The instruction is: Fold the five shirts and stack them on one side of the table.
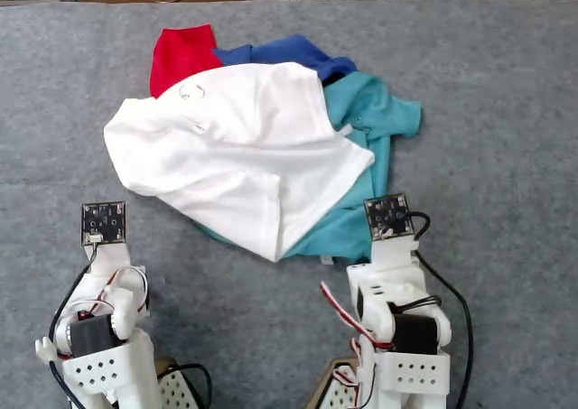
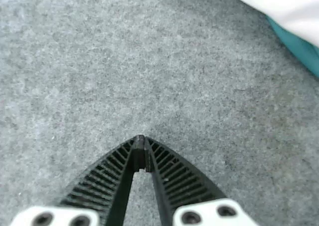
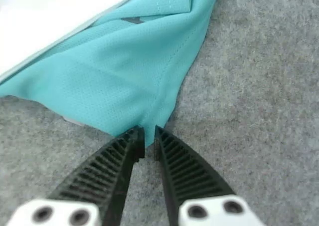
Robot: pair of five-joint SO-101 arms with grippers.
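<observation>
Heap of unfolded shirts at mid-table [image 1: 506, 111], toward the far edge: white shirt [image 1: 235, 147] uppermost, teal shirt [image 3: 114, 81] beneath, blue shirt [image 1: 289, 52] and red shirt [image 1: 181, 52] at the far side (a fifth cannot be made out). The teal shirt's near corner lies straight ahead of the right end effector [image 3: 148, 133], at its tips; the jaws stand narrowly parted. This arm is judged nearer. The left end effector [image 2: 140, 141], pressed together, hangs over bare table near the white hem.

A heap of shirts [image 1: 244, 147] lies on the grey-carpeted table [image 1: 506, 111].
</observation>
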